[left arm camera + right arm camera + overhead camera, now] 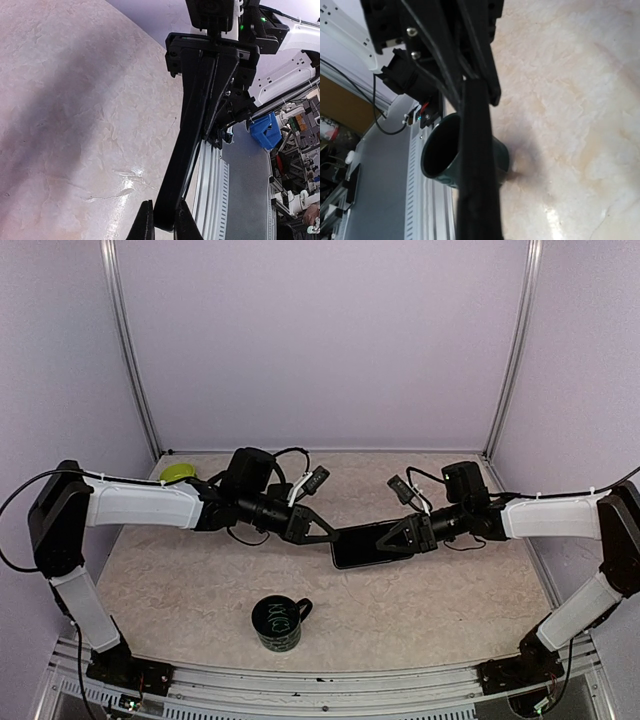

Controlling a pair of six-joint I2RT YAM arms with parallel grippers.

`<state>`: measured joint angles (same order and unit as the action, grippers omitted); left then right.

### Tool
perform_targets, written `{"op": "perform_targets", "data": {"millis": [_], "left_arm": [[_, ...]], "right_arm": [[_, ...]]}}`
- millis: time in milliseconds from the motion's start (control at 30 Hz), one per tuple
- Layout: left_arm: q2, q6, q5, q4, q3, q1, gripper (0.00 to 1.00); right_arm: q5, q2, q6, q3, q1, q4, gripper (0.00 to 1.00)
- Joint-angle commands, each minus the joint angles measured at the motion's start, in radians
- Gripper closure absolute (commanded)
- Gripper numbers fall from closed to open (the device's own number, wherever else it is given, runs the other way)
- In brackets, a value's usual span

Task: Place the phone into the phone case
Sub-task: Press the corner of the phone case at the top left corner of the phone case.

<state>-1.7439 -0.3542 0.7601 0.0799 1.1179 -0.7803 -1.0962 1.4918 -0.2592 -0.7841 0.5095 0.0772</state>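
Left pincer clamps phone, edge-on (cased, perhaps)

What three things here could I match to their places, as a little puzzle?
Things:
1. mug
2. phone
3. yellow-green object

Places:
A. gripped at its ends by the left gripper and the right gripper
B. far left corner of the table, behind the left arm
C. near edge of the table, about midway between the two arm bases

Pairs: 1-C, 2-A, 3-B
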Motion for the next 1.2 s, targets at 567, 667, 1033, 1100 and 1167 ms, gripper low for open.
{"op": "perform_targets", "data": {"millis": [567, 667, 1033, 1100, 1167], "left_arm": [[0.032, -0.258, 0.129, 0.305, -0.148, 0.067, 0.7], [0.029, -0.249, 0.124, 0.302, -0.144, 0.053, 0.66], [0.012, -0.198, 0.099, 0.244, -0.1, 0.005, 0.6], [0.004, -0.199, 0.093, 0.245, -0.096, 0.0, 0.6], [-0.004, -0.206, 0.086, 0.259, -0.094, -0.003, 0.61]], "right_arm": [[-0.006, -0.016, 0.017, -0.018, 0.004, 0.048, 1.0], [-0.021, -0.034, -0.015, -0.024, 0.005, 0.076, 1.0], [0.076, -0.109, -0.083, -0.049, 0.004, 0.119, 1.0], [0.079, -0.113, -0.101, -0.046, 0.004, 0.14, 1.0], [0.076, -0.111, -0.112, -0.044, 0.004, 0.151, 1.0]]}}
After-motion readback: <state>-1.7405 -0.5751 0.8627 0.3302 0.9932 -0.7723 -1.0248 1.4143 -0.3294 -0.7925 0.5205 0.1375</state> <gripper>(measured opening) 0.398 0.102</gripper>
